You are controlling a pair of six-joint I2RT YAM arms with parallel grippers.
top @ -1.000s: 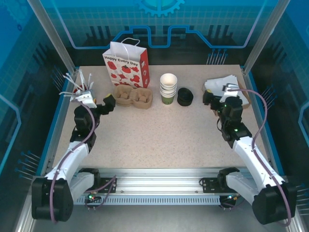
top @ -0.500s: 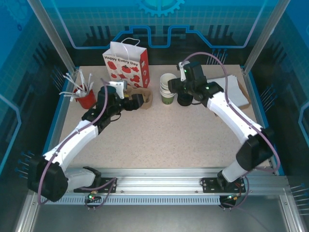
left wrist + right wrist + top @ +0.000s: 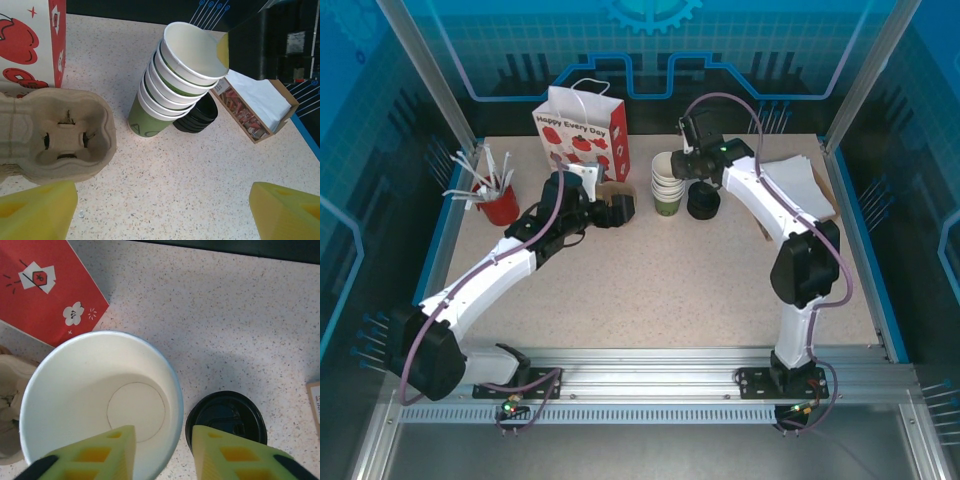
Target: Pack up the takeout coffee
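The takeout coffee, a single lidded cup, is out of view. A stack of lidless cream-and-green cups (image 3: 668, 186) stands at the back centre, with a stack of black lids (image 3: 703, 200) just to its right. My right gripper (image 3: 682, 163) is closing over the top cup (image 3: 100, 400). One finger (image 3: 95, 455) sits over the cup's inside and the other (image 3: 230, 452) outside its rim, above the lids (image 3: 225, 415). My left gripper (image 3: 618, 207) is open above the table beside the pulp cup carrier (image 3: 55, 132), with nothing between its fingers.
A red-and-white strawberry gift bag (image 3: 582, 130) stands at the back, left of the cups. A red cup of stirrers (image 3: 498, 203) is at the far left. A cardboard box of napkins and packets (image 3: 800, 185) lies at the back right.
The right gripper has shifted left from near the napkin box to above the cup stack. The left gripper has pushed further right, over the carrier towards the cups.
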